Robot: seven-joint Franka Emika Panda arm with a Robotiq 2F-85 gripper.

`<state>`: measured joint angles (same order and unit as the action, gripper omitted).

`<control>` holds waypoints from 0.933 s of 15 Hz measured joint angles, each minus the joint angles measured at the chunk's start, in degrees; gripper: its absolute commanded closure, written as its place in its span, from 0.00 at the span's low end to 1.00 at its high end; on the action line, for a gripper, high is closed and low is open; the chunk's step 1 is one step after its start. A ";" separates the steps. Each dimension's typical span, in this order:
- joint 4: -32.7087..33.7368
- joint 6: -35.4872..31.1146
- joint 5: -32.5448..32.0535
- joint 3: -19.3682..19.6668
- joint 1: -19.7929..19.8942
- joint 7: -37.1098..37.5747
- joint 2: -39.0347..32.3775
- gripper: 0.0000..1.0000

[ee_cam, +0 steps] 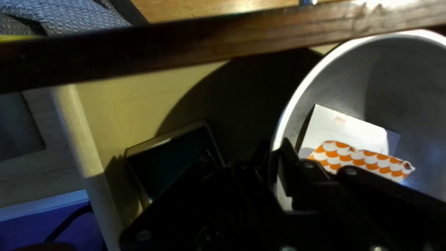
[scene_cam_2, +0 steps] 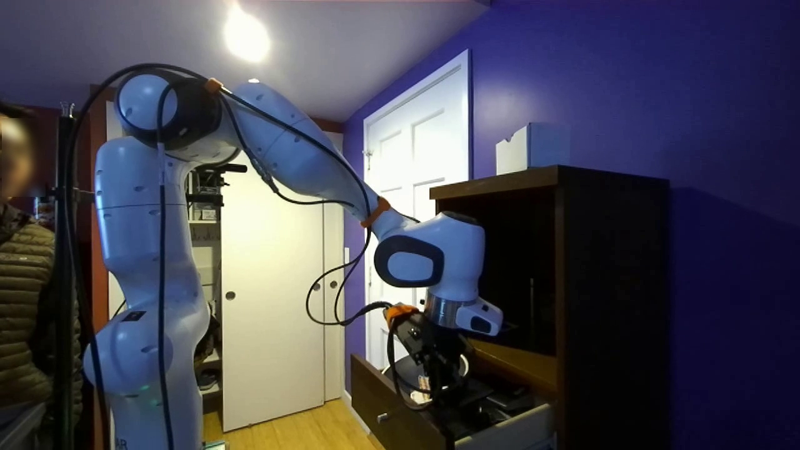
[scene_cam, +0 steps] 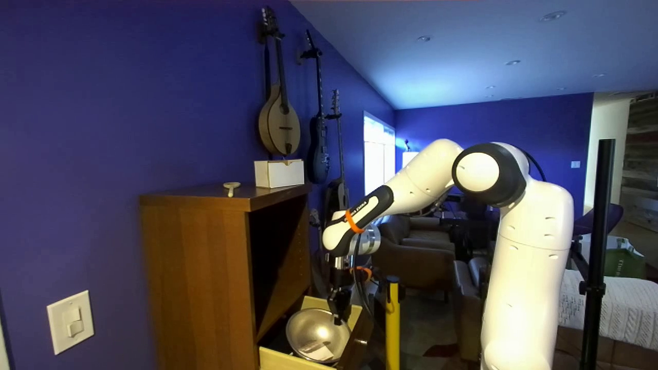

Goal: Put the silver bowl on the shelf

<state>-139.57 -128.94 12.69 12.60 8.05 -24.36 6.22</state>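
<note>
The silver bowl [scene_cam: 323, 329] sits in the open drawer [scene_cam: 288, 359] of the brown wooden cabinet [scene_cam: 198, 277]. It looks tilted in an exterior view. In the wrist view the bowl [ee_cam: 400, 80] fills the right side and holds white paper and an orange-and-white scalloped packet [ee_cam: 362, 160]. My gripper [ee_cam: 273, 150] straddles its near rim, one finger inside and one outside, and looks shut on it. The gripper [scene_cam: 339, 308] points down over the drawer; its outer finger is dark and hard to see. The shelf board [scene_cam_2: 519, 362] lies above the drawer, at the bottom of the dark opening.
The drawer front [ee_cam: 156, 48] runs beside the bowl. A dark-screened device [ee_cam: 174, 157] lies in the drawer. A white box [scene_cam: 280, 173] and a small pale object [scene_cam: 231, 187] stand on the cabinet top. A yellow post [scene_cam: 393, 324] stands near the drawer. A person [scene_cam_2: 25, 269] stands behind the arm.
</note>
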 measured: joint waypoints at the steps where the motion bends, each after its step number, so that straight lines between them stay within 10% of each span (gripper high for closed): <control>1: 0.24 0.00 0.02 0.01 0.00 0.33 0.01 0.97; 14: 1.78 0.01 11.70 0.35 0.04 4.02 0.28 0.98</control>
<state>-137.79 -128.93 24.39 12.95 8.08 -20.34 6.50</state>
